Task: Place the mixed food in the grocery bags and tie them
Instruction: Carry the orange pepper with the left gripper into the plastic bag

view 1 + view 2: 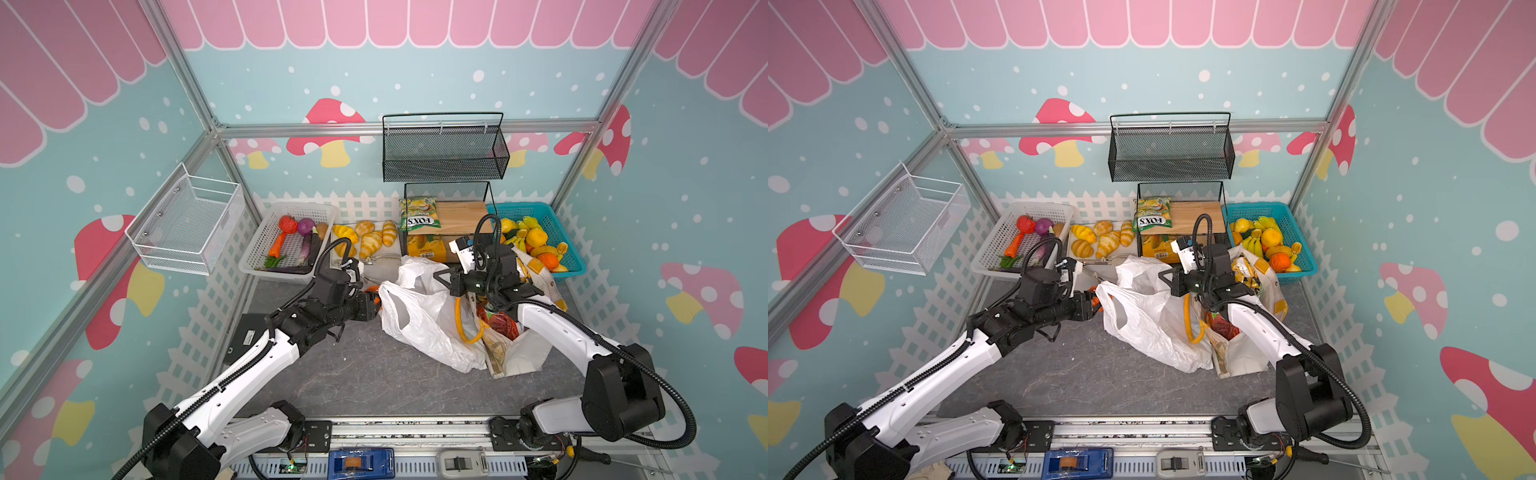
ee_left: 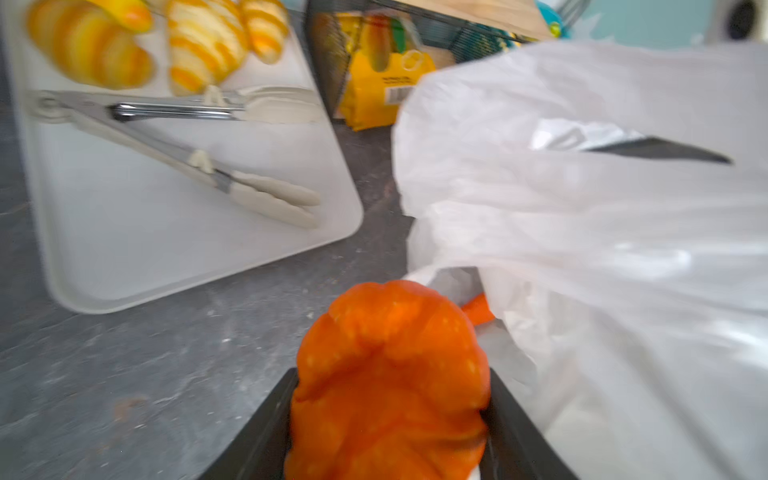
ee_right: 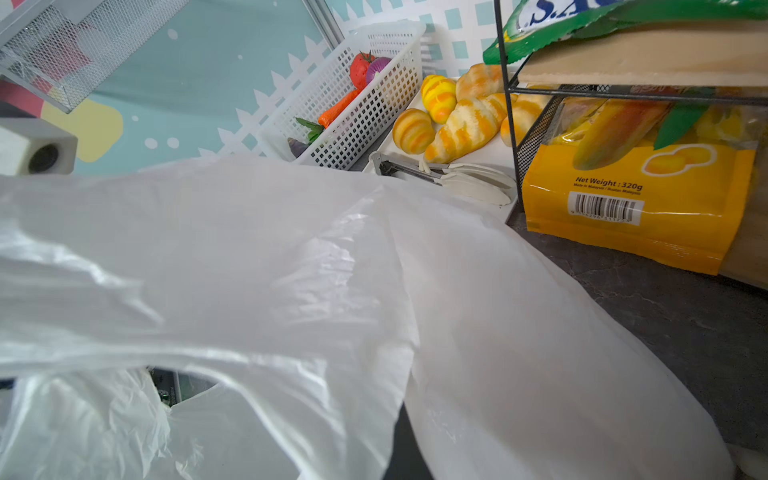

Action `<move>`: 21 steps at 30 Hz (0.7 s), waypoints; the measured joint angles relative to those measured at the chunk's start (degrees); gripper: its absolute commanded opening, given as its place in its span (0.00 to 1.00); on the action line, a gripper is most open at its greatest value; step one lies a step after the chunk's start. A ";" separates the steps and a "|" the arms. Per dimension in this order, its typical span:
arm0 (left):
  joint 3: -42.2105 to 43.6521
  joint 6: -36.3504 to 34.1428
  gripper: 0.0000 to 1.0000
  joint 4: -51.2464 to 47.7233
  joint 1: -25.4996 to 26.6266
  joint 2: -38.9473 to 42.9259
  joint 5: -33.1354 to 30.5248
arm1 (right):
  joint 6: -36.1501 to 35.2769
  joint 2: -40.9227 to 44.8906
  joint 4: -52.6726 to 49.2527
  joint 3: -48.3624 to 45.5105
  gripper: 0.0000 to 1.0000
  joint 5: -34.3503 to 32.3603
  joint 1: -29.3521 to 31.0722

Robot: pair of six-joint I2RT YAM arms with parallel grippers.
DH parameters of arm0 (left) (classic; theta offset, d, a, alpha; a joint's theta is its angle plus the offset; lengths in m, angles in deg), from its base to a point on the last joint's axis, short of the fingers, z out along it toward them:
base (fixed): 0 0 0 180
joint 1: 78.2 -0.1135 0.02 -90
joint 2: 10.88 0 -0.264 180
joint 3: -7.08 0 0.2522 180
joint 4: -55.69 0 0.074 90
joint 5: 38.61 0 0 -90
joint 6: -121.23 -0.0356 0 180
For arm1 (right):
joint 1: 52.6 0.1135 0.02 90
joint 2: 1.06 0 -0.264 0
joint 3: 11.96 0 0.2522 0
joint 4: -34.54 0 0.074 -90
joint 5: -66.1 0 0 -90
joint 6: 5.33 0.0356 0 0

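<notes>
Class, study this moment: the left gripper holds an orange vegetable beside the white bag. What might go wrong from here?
1. The bag mouth looks slack beside the vegetable, so the left gripper may push film aside and drop it onto the table.
2. The right gripper pinches only thin film; if that slips, the mouth may collapse.

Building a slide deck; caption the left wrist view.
Left gripper holds a ribbed orange vegetable beside the white plastic bag.

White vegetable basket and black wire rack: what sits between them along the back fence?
A white tray carrying golden bread rolls and tongs, seen in both top views.
</notes>
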 measured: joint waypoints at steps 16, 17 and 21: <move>-1.92 -2.03 0.49 13.29 9.09 -11.56 4.74 | -0.48 3.65 -2.36 -0.02 0.02 3.93 0.02; -2.38 -1.97 0.52 13.90 9.11 -12.85 3.61 | -0.48 3.91 -2.36 -0.07 0.02 4.00 0.02; -2.86 -1.68 0.67 15.74 9.31 -17.14 -0.17 | -0.44 4.74 -2.36 -0.33 0.02 3.58 0.02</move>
